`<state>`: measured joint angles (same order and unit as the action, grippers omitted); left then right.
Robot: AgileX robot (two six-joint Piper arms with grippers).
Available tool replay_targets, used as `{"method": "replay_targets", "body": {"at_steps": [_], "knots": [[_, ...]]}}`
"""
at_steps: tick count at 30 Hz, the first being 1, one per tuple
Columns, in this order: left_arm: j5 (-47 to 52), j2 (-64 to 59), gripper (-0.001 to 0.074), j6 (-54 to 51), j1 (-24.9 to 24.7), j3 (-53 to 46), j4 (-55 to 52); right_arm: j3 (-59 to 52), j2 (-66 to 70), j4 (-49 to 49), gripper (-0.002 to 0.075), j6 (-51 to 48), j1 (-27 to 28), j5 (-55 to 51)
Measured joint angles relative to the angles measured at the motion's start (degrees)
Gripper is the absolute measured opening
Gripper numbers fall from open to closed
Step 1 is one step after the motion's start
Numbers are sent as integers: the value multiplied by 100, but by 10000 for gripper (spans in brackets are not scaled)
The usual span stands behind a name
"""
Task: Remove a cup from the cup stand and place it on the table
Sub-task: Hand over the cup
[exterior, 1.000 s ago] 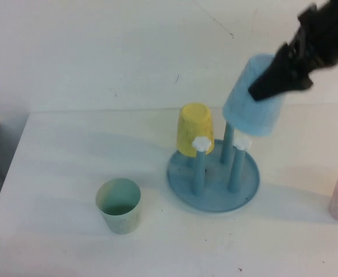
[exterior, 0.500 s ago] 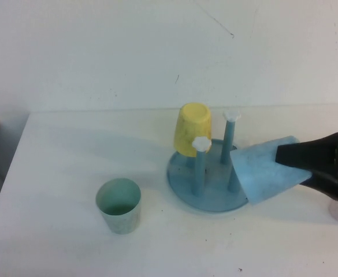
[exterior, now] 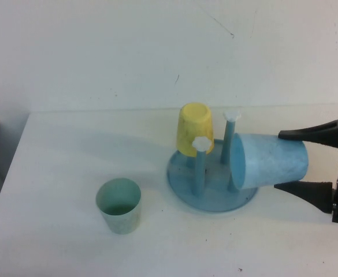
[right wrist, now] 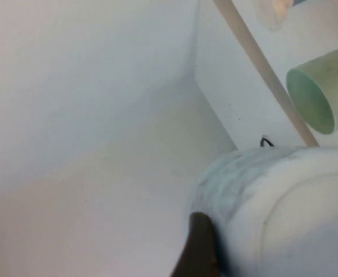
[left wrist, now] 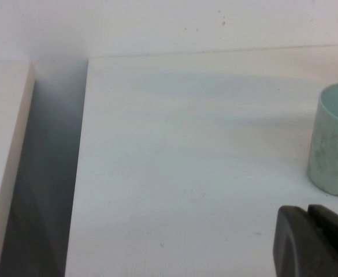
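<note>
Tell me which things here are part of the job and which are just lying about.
Job: light blue cup on its side between the right gripper fingers; cup stand; table.
Lying about: yellow cup on a peg; pale green cup; parked left gripper.

High view raised, angled down at table (exterior: 59, 242), wrist views close and low, pale green cup (exterior: 118, 205) shared by all three.

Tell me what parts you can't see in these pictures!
- High view: the right gripper is cut off by the picture's edge; only its open fingers beside the light blue cup show.
- High view: that cup hides part of the cup stand.
- Left wrist view: the left gripper is cut by the corner, the pale green cup by the edge.
- Right wrist view: the blue cup fills the corner.
</note>
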<state>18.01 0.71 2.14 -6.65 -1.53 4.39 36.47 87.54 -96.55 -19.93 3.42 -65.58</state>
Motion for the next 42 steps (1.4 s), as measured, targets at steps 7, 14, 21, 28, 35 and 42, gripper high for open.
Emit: {"method": "replay_targets", "body": {"at_steps": [7, 14, 21, 28, 35, 42], "knots": [[0, 0, -3, 11, 0, 0, 0, 548, -10, 0, 573, 402, 0, -27], [0, 0, -3, 11, 0, 0, 0, 900, -37, -4, 573, 292, 0, -81], [-39, 0, -3, 283, 0, 0, 436, 935, -37, -4, 573, -176, 0, -81], [-235, 0, -3, 1432, 0, 0, 3653, 935, -37, -4, 573, -395, 0, -90], [-280, 0, -3, 1135, 0, 0, 4150, 935, -37, -4, 573, -612, 0, -90], [734, -132, -3, -512, 0, 347, 5245, 935, -37, -4, 573, -753, 0, -90]]}}
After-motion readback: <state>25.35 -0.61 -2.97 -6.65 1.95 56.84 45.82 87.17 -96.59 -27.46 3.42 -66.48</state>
